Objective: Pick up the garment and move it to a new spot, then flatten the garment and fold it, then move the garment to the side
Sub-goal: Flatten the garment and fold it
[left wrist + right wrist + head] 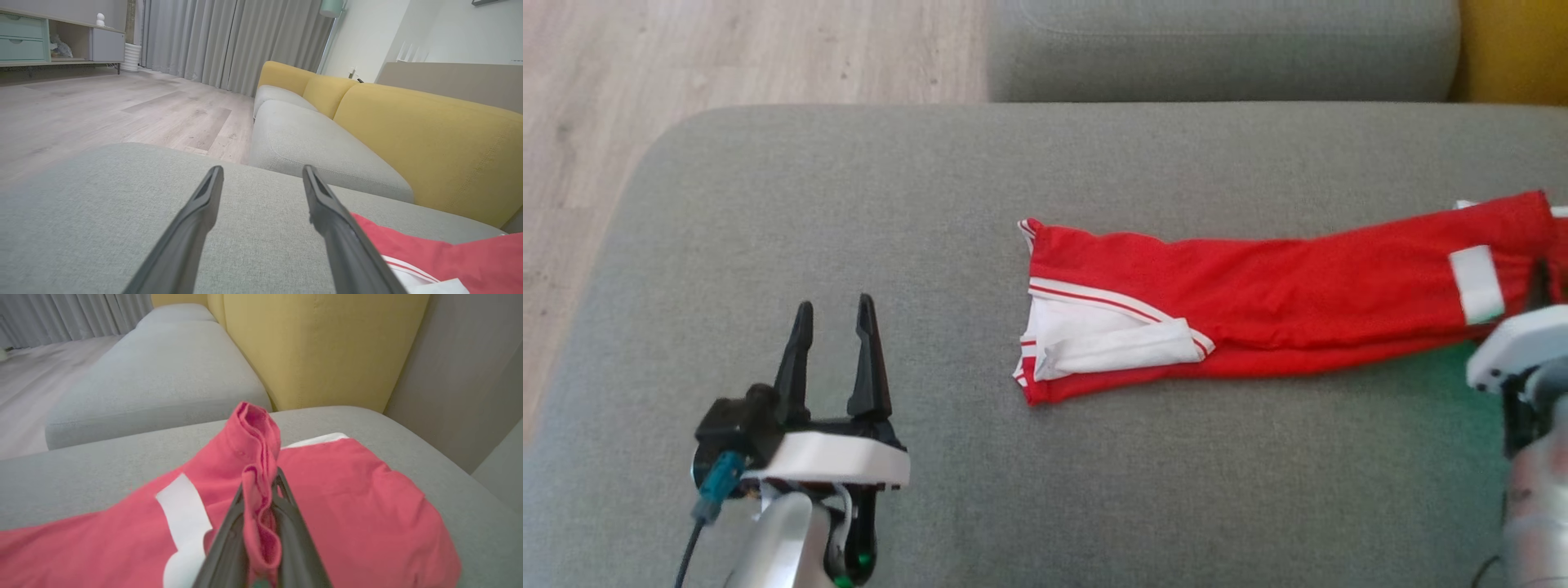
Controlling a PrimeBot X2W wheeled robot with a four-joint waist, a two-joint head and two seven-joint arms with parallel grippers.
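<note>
The garment [1258, 302] is red with white trim and lies stretched across the grey cushion [1013, 163] from the middle to the right edge of the head view. My right gripper [260, 486] is shut on a bunched fold of the garment [261, 433], pinched between its two dark fingers. In the head view that gripper [1538, 282] sits at the garment's right end, mostly hidden by its white housing. My left gripper [835, 322] stands open above bare cushion, well to the left of the garment. Its fingers [204, 204] hold nothing, and the garment's red edge [449, 253] lies to their right.
Wooden floor [686, 57] lies beyond the cushion's rounded left edge. A second grey seat cushion [1217, 49] sits behind, with a yellow backrest [429, 134] to its right. Curtains [229, 41] and a low cabinet [61, 41] stand far across the room.
</note>
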